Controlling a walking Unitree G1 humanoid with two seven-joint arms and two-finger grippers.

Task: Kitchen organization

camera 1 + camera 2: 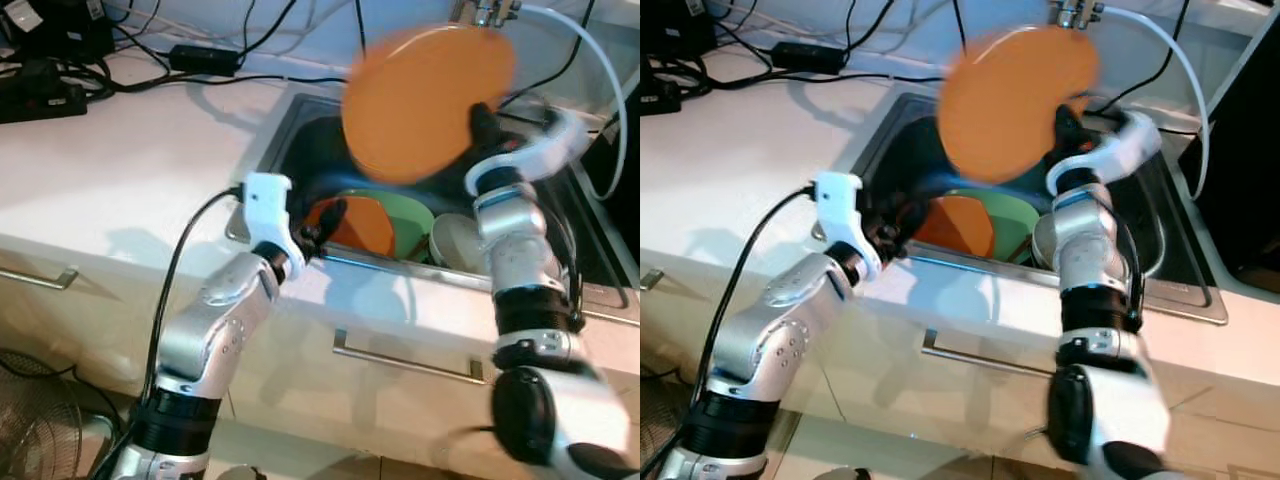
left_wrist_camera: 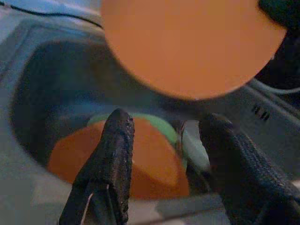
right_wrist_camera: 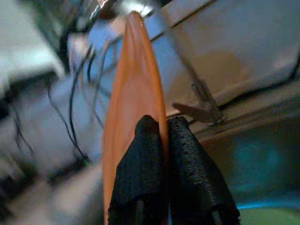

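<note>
The right wrist view shows the orange plate point(image 3: 133, 89) edge-on, its rim pinched between the closed jaws of the right gripper point(image 3: 166, 140). From the head views, that plate is seen face-on, held tilted in the air above the sink point(image 1: 300, 130). The left gripper point(image 1: 328, 222) hovers at the sink's near edge, jaws spread apart and holding nothing. Its wrist view looks past them down into the basin at a second orange plate point(image 2: 140, 159) lying on a green bowl point(image 2: 159, 123). A white bowl point(image 1: 455, 240) sits beside these. Black cables point(image 1: 150, 60) lie on the white surface point(image 1: 120, 170).
</note>
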